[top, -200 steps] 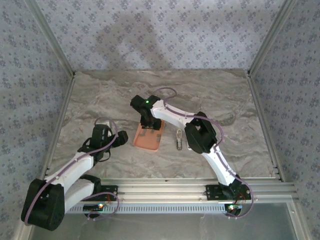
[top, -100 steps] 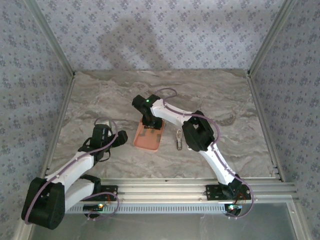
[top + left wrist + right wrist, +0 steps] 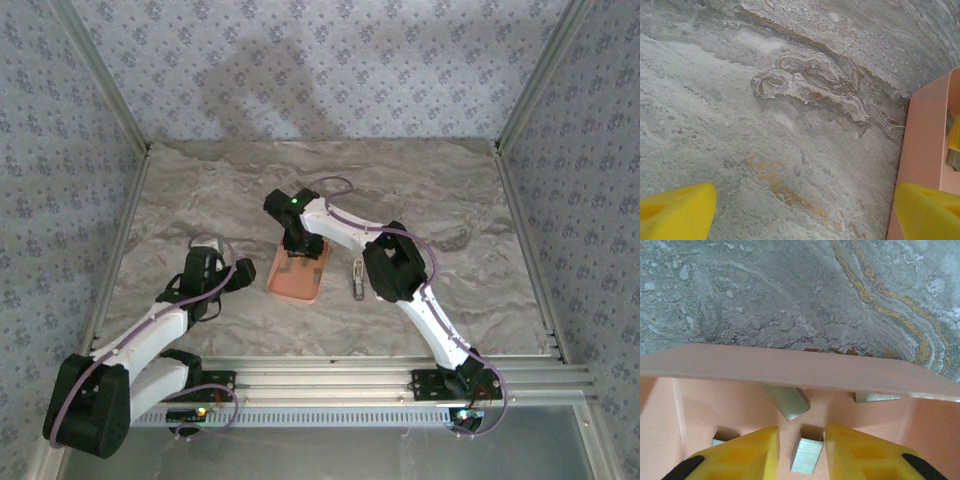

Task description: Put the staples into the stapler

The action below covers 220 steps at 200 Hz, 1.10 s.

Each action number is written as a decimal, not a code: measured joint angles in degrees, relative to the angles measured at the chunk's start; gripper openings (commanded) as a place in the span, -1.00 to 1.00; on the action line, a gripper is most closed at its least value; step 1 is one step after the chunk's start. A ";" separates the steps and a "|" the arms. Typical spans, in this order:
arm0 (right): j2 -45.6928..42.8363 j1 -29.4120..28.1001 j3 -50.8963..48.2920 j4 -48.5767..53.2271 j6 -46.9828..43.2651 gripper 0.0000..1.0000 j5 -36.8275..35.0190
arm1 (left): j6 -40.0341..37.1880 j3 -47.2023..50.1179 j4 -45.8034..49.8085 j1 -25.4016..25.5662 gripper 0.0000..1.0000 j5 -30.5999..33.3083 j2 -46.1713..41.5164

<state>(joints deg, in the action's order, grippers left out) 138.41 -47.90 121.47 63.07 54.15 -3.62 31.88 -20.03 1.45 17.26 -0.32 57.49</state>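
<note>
Several grey staples lie inside the salmon-orange tray [image 3: 293,281]. One strip [image 3: 807,456] lies between my right gripper's [image 3: 802,452] yellow fingers [image 3: 747,452]. The jaws stand narrowly apart on either side of it, open. More staples lie beyond: a tilted strip [image 3: 786,401], one at the right [image 3: 877,397] and one at the left [image 3: 717,441]. The silver-grey stapler [image 3: 357,279] lies on the table just right of the tray. My left gripper [image 3: 802,215] hovers open over bare table, left of the tray's wall [image 3: 925,150].
The marble-patterned table [image 3: 450,200] is boxed in by patterned walls on three sides. An aluminium rail [image 3: 330,375] runs along the near edge. The tray's far rim [image 3: 790,367] stands between my right gripper and the table beyond.
My right arm's elbow has shifted slightly left and the gripper has settled a little deeper over the tray. The left arm has stayed put.
</note>
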 measured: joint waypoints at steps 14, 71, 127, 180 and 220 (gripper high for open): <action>0.26 -0.02 0.09 0.35 0.00 -0.38 0.02 | -0.17 0.00 0.00 0.00 0.83 0.07 0.00; 1.18 -0.11 0.83 1.18 -0.20 -0.53 -0.02 | -0.87 0.00 0.00 0.44 0.83 0.81 0.00; 1.33 -0.20 1.11 1.62 -0.42 -0.61 -0.02 | -1.36 0.00 0.00 1.20 0.86 1.55 0.00; 1.33 -0.57 1.44 1.57 -0.50 -0.62 -0.09 | -1.53 0.00 -0.17 1.68 0.86 2.14 0.00; 1.01 -2.12 1.03 0.39 -1.31 -0.62 -2.97 | -2.14 0.00 -0.17 2.43 0.86 2.32 -0.04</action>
<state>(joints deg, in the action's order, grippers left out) 139.41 -50.02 122.50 63.46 52.84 -6.59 29.74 -20.03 1.28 19.68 2.00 57.45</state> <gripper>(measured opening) 0.191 0.930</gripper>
